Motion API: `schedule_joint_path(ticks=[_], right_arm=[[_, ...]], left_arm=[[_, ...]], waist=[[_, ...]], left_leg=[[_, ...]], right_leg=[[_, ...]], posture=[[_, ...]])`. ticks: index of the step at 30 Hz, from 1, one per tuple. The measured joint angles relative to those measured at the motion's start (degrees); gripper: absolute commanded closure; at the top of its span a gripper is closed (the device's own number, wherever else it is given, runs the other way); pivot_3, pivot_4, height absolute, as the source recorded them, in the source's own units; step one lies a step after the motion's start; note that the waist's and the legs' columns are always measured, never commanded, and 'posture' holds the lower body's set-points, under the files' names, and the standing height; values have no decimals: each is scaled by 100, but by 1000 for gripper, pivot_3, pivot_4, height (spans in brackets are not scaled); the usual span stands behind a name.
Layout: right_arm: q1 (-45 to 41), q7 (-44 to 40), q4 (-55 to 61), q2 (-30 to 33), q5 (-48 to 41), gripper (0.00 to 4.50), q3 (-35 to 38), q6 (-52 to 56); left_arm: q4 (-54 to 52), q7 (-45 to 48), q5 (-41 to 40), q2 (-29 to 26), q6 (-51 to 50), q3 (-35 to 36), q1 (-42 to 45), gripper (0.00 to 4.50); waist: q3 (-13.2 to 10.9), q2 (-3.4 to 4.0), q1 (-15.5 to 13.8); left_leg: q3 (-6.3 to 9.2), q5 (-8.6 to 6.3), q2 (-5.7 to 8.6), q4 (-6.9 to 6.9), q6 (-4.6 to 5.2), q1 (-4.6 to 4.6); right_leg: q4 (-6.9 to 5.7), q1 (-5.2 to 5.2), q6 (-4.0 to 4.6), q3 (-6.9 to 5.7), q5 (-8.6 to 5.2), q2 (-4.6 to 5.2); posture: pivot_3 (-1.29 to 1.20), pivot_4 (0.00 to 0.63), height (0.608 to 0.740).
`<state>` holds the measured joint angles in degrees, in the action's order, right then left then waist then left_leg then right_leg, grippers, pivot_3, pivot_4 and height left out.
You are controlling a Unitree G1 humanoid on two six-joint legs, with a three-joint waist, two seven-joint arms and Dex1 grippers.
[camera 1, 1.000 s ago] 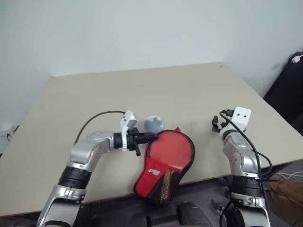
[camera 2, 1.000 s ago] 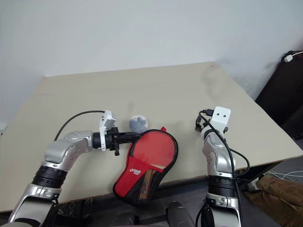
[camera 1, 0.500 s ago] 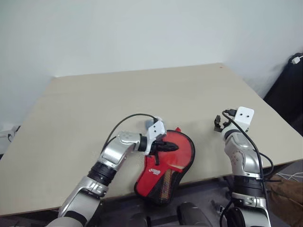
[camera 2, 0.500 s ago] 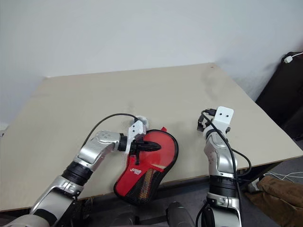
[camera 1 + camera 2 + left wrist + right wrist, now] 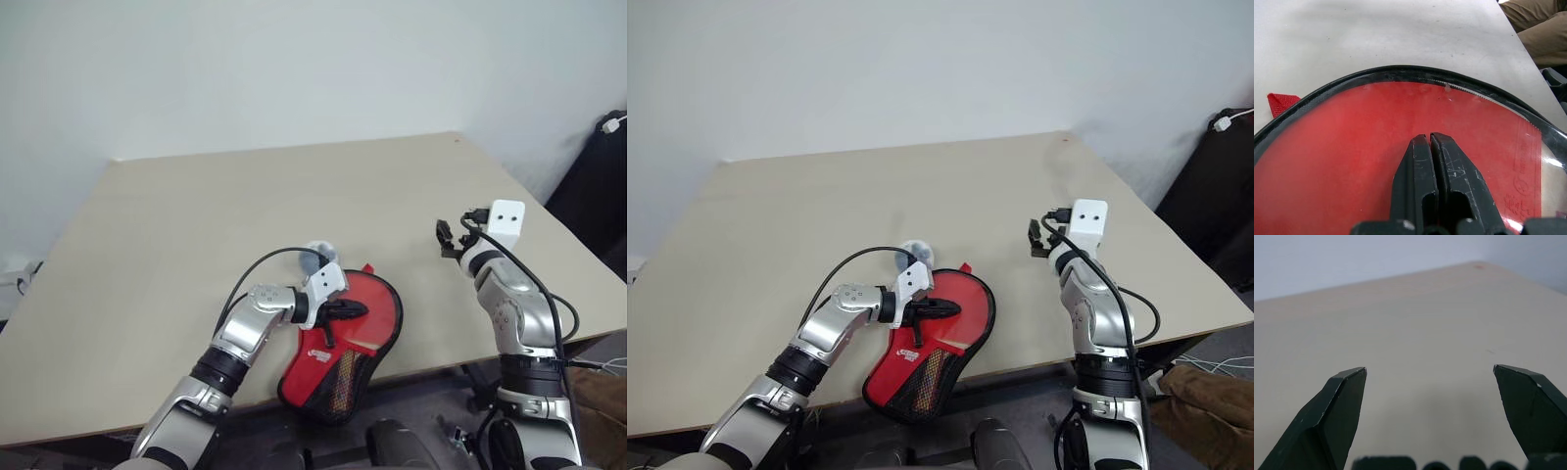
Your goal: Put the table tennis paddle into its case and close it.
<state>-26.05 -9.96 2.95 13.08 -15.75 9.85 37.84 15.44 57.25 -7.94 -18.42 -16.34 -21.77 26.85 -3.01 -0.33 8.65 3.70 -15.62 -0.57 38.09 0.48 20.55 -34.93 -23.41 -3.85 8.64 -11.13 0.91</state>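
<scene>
- Table (image 5: 196, 225): one beige top, its near edge running just under the case, its far edge against the pale wall; the whole middle and far half lie bare, with wide room between the two arms.
- One case (image 5: 343, 343), red side up with white logo and mesh patch, lies at the near edge; its narrow end overhangs that edge, its round end rests on the table.
- One table tennis paddle (image 5: 1352, 147): in the left wrist view its red rubber face shows inside the black zipper rim of the case, which is not zipped over it.
- One pale fuzzy ball (image 5: 315, 252) sits on the table just beyond the case's round end, partly behind the left wrist.
- Left gripper (image 5: 361, 308): fingers pressed together, nothing between them, tips over the red face of the paddle.
- Right gripper (image 5: 1449, 377): jaws spread wide and empty, held above bare table well to the right of the case, near the table's right edge.
</scene>
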Motion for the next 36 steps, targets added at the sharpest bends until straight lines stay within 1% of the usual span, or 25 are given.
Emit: schedule_joint_path(ticks=[1,5,9,12,20,25,29,32,36], right_arm=[[-52,-272,1,145,-116,0,-44,76],[-209,-941,-21,394,-517,0,-62,401],[-516,-1327,-258,445,-849,0,-16,651],[-584,-1637,-472,465,-1012,0,-61,775],[-808,-2401,-1166,540,-1001,0,-582,862],[-888,-2941,-1472,540,-861,0,-1201,790],[-903,-3200,-1735,475,-586,0,-1660,502],[-978,-3310,-1948,334,-539,0,-1764,387],[-1298,-3393,-2280,201,-432,0,-1786,195]], left_arm=[[0,-10,13,14,-3,0,0,4485],[0,-14,23,24,-37,23,1,4485],[18,-14,32,42,-45,27,7,4485],[46,-13,35,73,-41,33,18,4485],[164,-9,47,125,48,49,57,4485],[208,-6,48,138,81,58,70,4485],[218,8,48,139,84,59,76,4485],[225,29,51,130,103,61,77,4485],[232,35,54,120,120,65,76,4485]], waist=[[1,-1,-2],[1,-1,-1],[1,-1,-2],[2,-2,-3],[2,-2,-4],[2,-2,-4],[2,-2,-3],[2,-1,-3],[2,-1,-2]], left_leg=[[0,0,0,3,0,1],[0,0,0,4,0,1],[0,0,1,6,1,-2],[0,0,1,6,0,0],[1,0,3,12,0,2],[2,0,3,14,0,2],[2,0,3,14,0,2],[3,0,3,15,0,2],[5,0,3,17,0,2]], right_leg=[[2,2,0,0,0,0],[2,4,0,0,0,0],[0,5,0,0,0,0],[1,7,0,0,0,0],[0,7,-1,0,0,0],[-1,7,-1,0,0,0],[-1,6,-1,-1,1,0],[-2,6,-1,-1,1,0],[-4,6,-2,-3,1,0]], posture=[[0,0,740],[0,0,740],[0,0,740],[0,0,740],[0,0,740],[0,0,740],[0,0,740],[0,0,740],[0,0,740]])
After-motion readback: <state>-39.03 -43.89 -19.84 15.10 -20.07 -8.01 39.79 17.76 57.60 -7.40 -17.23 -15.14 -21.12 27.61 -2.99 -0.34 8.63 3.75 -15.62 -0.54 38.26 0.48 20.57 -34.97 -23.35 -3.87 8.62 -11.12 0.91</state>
